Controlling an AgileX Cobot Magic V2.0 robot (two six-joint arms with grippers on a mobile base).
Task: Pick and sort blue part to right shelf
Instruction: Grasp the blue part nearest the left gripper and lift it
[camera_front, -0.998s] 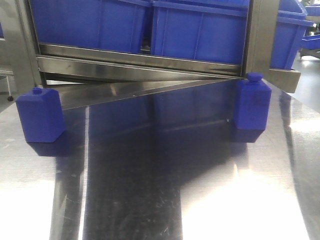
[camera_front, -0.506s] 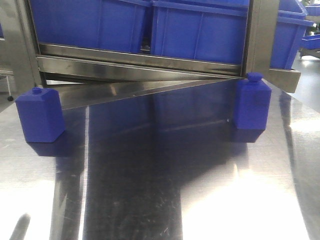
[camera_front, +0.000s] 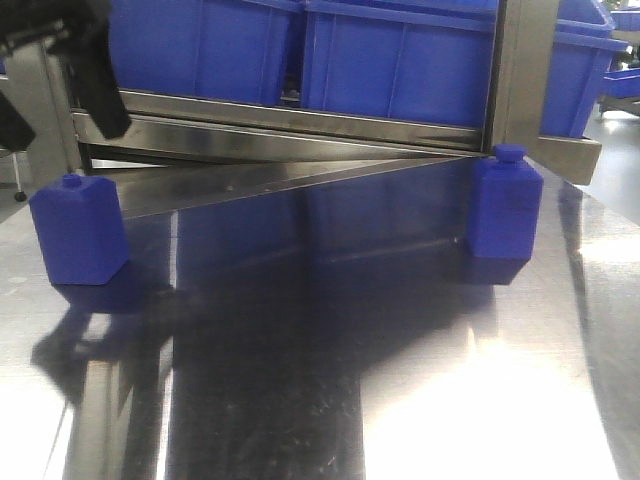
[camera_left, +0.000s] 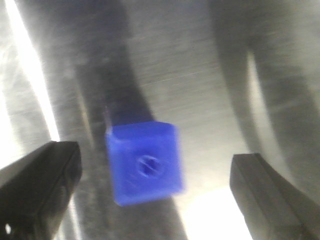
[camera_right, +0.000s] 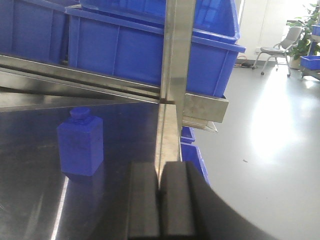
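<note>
The left claw (camera_left: 154, 186) hangs released over the blue part (camera_front: 78, 230), which stands on the left of the table (camera_front: 420, 400), just before the shelf (camera_front: 300, 128) rail. It sits slightly nearer one finger, so an uneven squeeze could slide or tip it. The right claw (camera_right: 161, 200) is clenched, empty.

Glare on table (camera_front: 480, 400) — L wrist view blurry (whole frame).

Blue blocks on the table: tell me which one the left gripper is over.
The left-hand block, centred under the open left gripper; the right-hand block by the rack post has nothing above it.
</note>
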